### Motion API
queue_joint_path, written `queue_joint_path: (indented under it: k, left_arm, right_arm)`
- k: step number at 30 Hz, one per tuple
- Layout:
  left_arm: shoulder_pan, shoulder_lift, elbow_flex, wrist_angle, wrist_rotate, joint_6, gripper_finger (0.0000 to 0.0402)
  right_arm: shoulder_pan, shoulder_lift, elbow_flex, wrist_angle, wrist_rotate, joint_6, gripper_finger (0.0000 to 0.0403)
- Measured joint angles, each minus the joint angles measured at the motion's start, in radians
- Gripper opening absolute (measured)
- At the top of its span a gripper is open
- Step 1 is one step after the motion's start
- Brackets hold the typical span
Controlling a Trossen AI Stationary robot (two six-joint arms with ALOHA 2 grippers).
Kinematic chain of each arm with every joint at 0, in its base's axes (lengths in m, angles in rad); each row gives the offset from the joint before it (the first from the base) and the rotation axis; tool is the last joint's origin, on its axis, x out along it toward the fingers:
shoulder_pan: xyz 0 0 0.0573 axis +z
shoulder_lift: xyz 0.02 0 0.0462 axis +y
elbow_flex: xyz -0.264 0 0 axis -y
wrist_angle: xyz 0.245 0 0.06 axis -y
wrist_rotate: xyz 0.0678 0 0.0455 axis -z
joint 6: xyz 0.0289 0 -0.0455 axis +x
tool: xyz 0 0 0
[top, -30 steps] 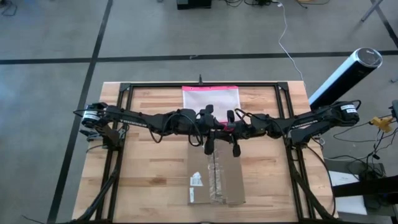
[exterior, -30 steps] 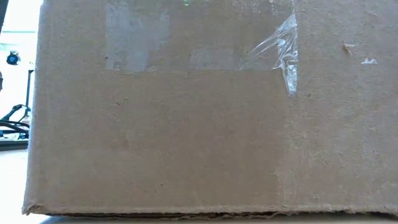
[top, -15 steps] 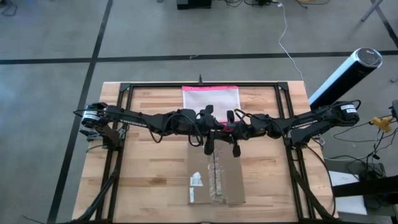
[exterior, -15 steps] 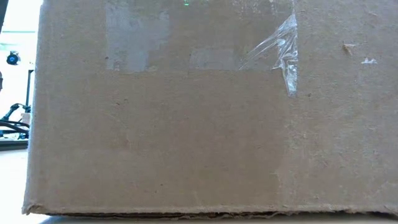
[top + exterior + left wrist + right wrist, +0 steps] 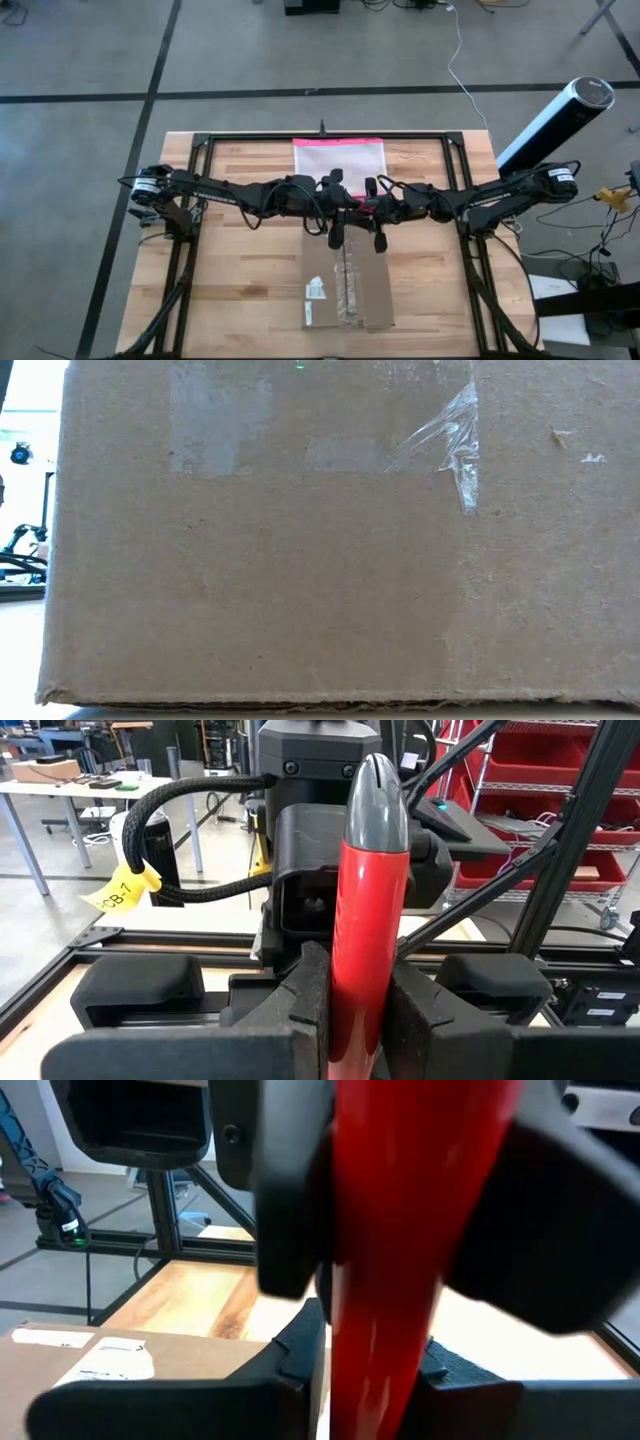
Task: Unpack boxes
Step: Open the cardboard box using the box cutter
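The brown cardboard box rests on its bottom near the table's front edge. Clear tape runs along its top seam and it carries small white labels. One of its walls fills the low view. Above the box's far end my two grippers meet fingertip to fingertip. My left gripper comes from the table's left and my right gripper from its right. Both are shut on one red tool with a grey tip. My left gripper pinches the red shaft between its two fingers, level, from the table's left. The grey tip stands out past the fingers, in front of the right gripper's body. The tool is clear of the box and the table. My right gripper has the red shaft between its two fingers, level, from the table's right. The left gripper's dark body stands close on both sides of the shaft. Which stretch of the tool these fingers have is hidden by both grippers.
A translucent pouch with pink edges lies flat at the table's far middle. A black frame runs around the table. A tall cylinder stands off the table's right far corner. Bare wood lies on both sides of the box.
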Motion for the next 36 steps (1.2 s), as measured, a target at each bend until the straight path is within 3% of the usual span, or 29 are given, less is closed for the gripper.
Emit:
queue_joint_path:
  k: [5, 15, 23, 27, 32, 36]
  left_arm:
    - [0.0, 0.0, 0.0, 0.002, 0.004, 0.0, 0.004]
    - [0.0, 0.0, 0.0, 0.007, 0.005, 0.0, 0.004]
    - [0.0, 0.0, 0.0, 0.007, 0.006, -0.001, 0.004]
    - [0.0, 0.0, 0.0, 0.007, 0.007, 0.003, 0.0041]
    - [0.0, 0.0, 0.0, 0.005, 0.006, 0.006, 0.0043]
    - [0.0, 0.0, 0.0, -0.004, 0.006, 0.015, 0.007]
  right_arm:
    - [-0.002, 0.0, 0.0, 0.001, 0.0, 0.001, 0.0058]
    - [-0.002, 0.0, 0.0, 0.0, 0.003, 0.001, 0.0011]
    - [-0.002, 0.0, 0.0, -0.004, 0.008, -0.011, 0.0036]
    - [-0.003, -0.001, 0.0, -0.015, 0.027, -0.008, 0.0012]
    - [-0.004, -0.001, 0.0, -0.018, 0.028, -0.016, 0.0009]
    - [-0.005, -0.001, 0.0, -0.026, 0.031, -0.027, 0.0009]
